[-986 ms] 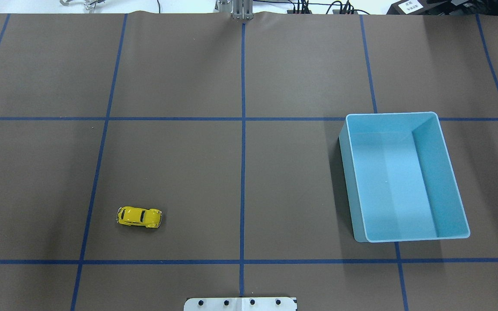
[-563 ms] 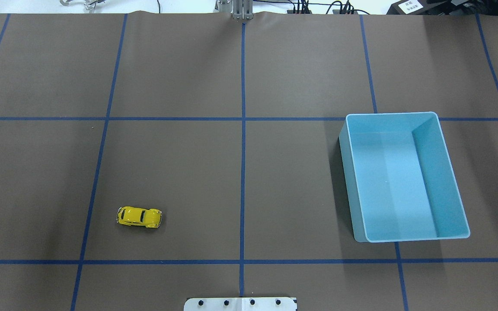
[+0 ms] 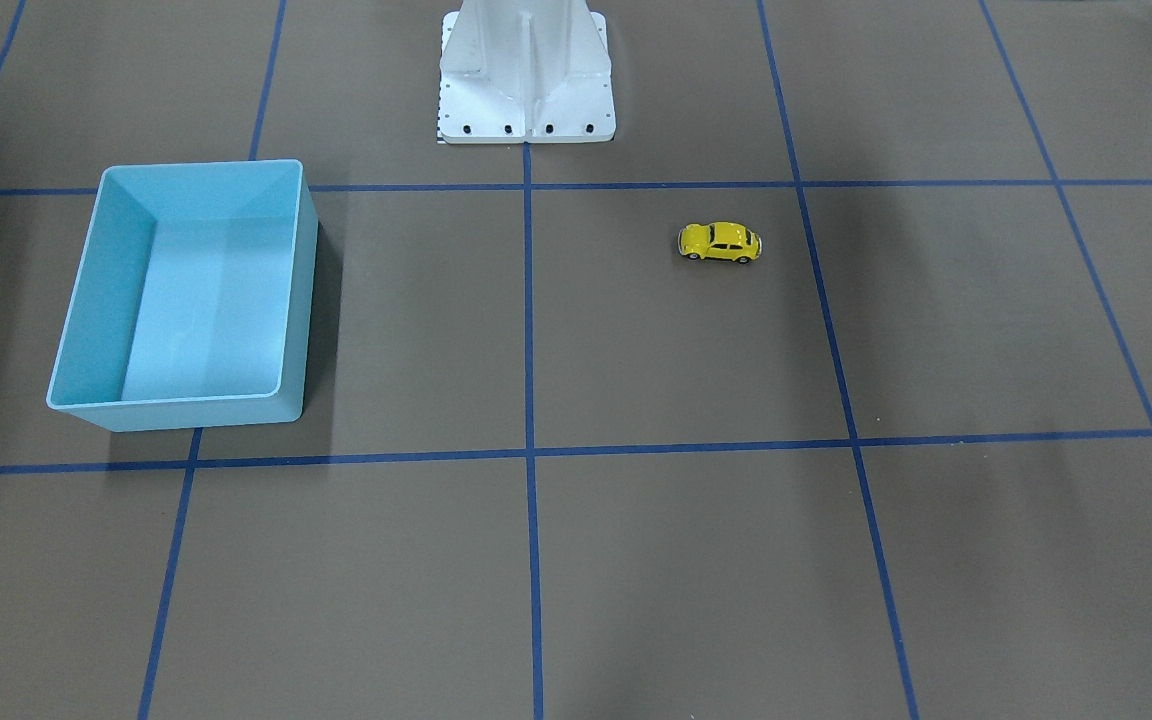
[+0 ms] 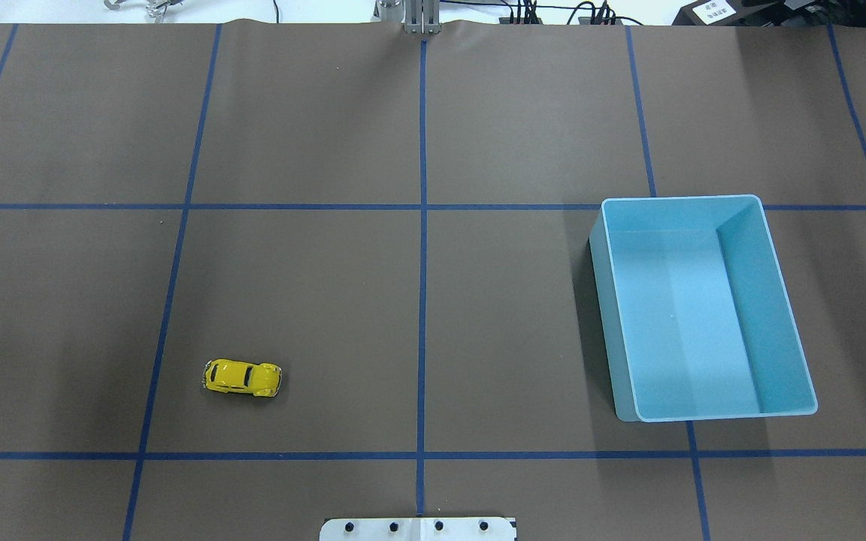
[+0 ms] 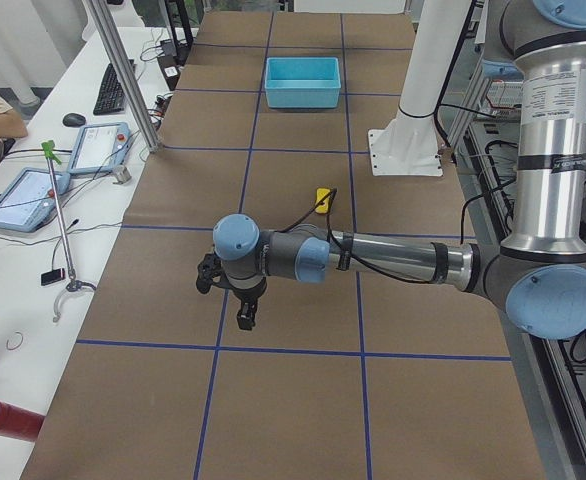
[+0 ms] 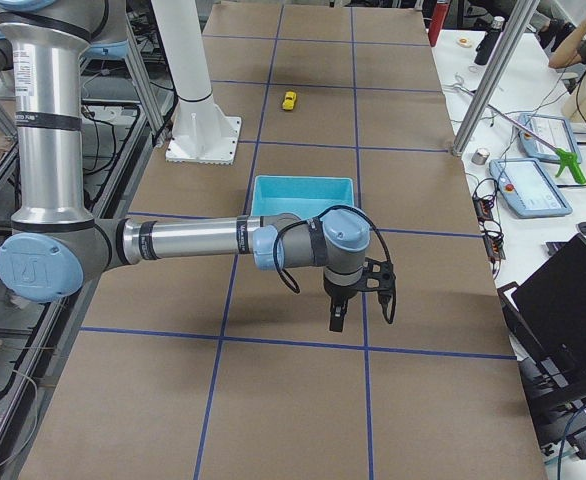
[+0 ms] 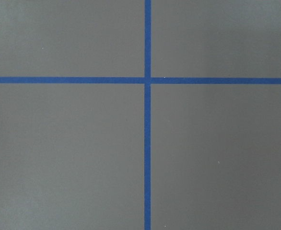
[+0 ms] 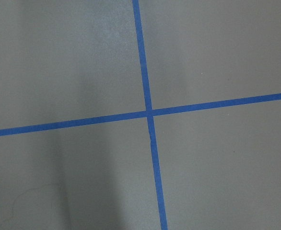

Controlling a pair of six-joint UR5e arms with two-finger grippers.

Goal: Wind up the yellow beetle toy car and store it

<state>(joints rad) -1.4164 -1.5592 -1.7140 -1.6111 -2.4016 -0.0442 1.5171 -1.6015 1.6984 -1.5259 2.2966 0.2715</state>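
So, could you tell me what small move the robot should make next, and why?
Probably bring the left gripper over the yellow beetle toy car. The car stands untouched on the robot's left half of the table, apart from the light blue bin, and that gripper hangs well aside of it over tape lines.

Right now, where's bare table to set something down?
Bare: the middle squares between the tiny glossy yellow beetle toy car and the open light blue plastic bin, plus the far row. Nowhere crowded; a white base plate takes the near edge.
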